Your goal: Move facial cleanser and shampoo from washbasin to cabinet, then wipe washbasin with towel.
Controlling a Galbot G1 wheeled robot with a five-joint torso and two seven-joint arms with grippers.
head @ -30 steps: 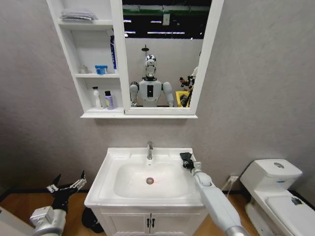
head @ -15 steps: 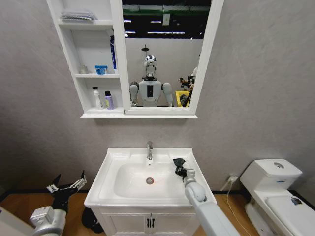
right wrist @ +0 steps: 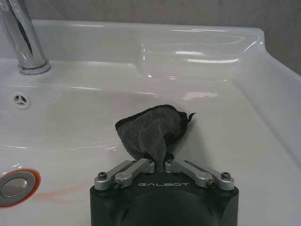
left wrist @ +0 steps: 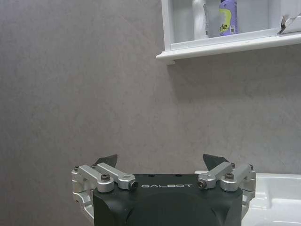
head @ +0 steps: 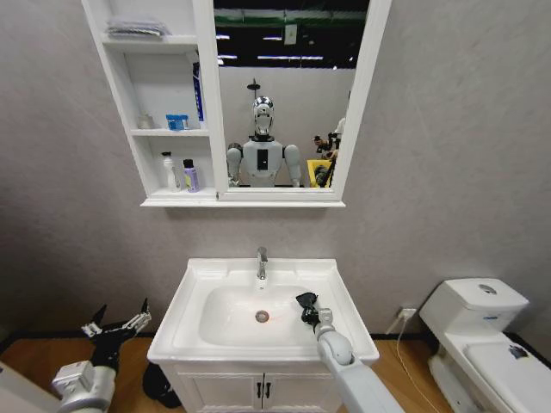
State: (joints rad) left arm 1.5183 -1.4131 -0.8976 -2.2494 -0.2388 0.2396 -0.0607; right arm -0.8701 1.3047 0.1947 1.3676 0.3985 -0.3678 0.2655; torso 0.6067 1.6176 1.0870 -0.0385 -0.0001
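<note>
The white washbasin [head: 185, 297] stands below the wall cabinet [head: 120, 112]. My right gripper [head: 308, 308] is inside the bowl's right side, shut on the dark grey towel [head: 304, 300]. In the right wrist view the crumpled towel [right wrist: 153, 129] is pinched in the gripper [right wrist: 159, 165] and rests in the bowl. On the cabinet's lowest shelf stand a white bottle [head: 170, 172] and a purple bottle [head: 190, 176]; I cannot tell which is the cleanser. My left gripper [head: 116, 323] waits open, low and left of the basin, also seen in the left wrist view [left wrist: 160, 160].
A chrome faucet [head: 262, 262] stands at the basin's back, with the drain [head: 263, 317] mid-bowl and a reddish smear [right wrist: 56, 190] beside it. There is a toilet [head: 482, 335] at the right. The vanity doors [head: 258, 391] are below, and a mirror [head: 288, 95] is above.
My right gripper has carried the towel from the basin's back right rim down into the bowl, leftward toward the drain. The left arm has not moved.
</note>
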